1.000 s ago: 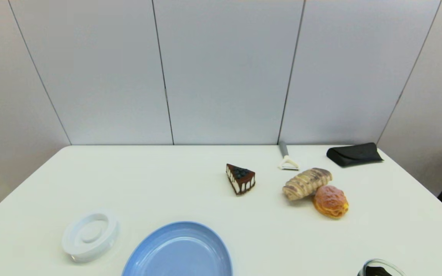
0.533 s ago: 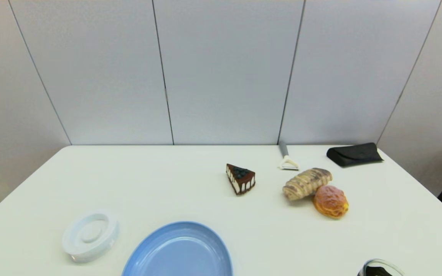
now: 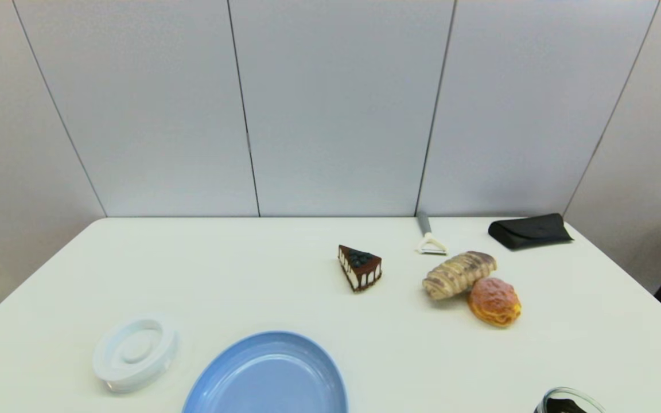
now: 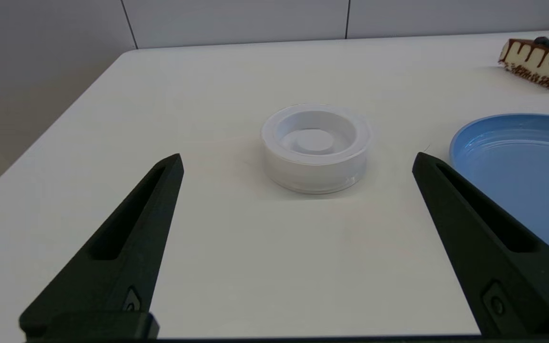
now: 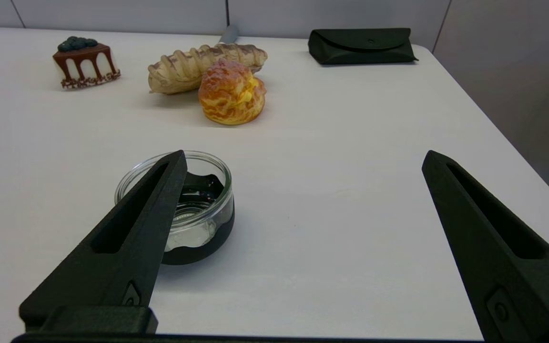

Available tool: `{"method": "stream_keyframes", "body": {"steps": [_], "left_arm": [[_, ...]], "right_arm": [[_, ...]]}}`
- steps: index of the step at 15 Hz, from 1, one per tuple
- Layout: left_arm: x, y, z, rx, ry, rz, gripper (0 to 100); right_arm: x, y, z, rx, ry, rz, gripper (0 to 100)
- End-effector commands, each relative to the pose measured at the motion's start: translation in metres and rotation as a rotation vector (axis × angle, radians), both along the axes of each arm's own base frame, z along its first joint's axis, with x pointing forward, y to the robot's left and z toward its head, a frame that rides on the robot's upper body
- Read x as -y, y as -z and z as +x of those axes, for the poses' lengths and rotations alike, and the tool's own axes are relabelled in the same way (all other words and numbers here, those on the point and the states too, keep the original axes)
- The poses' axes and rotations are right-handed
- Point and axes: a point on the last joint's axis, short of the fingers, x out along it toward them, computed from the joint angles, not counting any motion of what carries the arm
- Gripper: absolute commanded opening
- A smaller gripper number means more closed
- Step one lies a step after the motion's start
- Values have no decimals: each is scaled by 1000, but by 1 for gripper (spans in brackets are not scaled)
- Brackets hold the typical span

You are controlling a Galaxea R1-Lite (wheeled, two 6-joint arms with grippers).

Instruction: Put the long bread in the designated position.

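A white table (image 3: 238, 269) stands against pale grey wall panels. The long bread (image 3: 459, 274), a ridged tan loaf with dark stripes and cream drizzle, lies on the right half of the table, angled, with its nearer flank touching a round orange-golden puff bun (image 3: 494, 301). To the left of the loaf, apart from it, sits a wedge of chocolate-topped cake slice (image 3: 359, 267). Behind the loaf, near the wall, lie a white peeler (image 3: 430, 240) with a grey handle and, further right, a black case (image 3: 529, 230). At the near edge are a blue oval plate (image 3: 267, 376), a white round lid (image 3: 135, 353) to its left, and a small glass jar (image 5: 193, 200) at the far right (only its rim shows from the head camera). The left gripper (image 4: 298, 162) hovers low at the near left, fingers spread wide and empty, facing the lid. The right gripper (image 5: 303, 159) hovers at the near right, fingers likewise spread wide and empty, with the jar just beside one finger (image 5: 131, 238) and the loaf well beyond it.
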Motion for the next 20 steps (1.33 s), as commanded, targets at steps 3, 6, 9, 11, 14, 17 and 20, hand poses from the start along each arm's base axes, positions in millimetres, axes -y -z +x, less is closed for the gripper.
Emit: {"method": "stream_keyframes", "body": {"steps": [3, 6, 9, 11, 14, 17, 20], "left_arm": [[0, 0, 0, 0, -17, -38, 100], [0, 0, 0, -2, -17, -38, 100], [0, 0, 0, -2, -17, -38, 100], [0, 0, 0, 0, -17, -40, 100], [0, 0, 0, -2, -17, -38, 100], [0, 0, 0, 0, -17, -40, 100], [0, 0, 0, 0, -17, -40, 100]], "right_arm": [[0, 0, 0, -1, -1, -1, 100], [0, 0, 0, -1, -1, -1, 100], [0, 0, 0, -1, -1, -1, 100], [0, 0, 0, -1, -1, -1, 100], [0, 0, 0, -1, -1, -4, 100], [0, 0, 0, 1, -2, -13, 100], [0, 0, 0, -1, -1, -2, 100]]}}
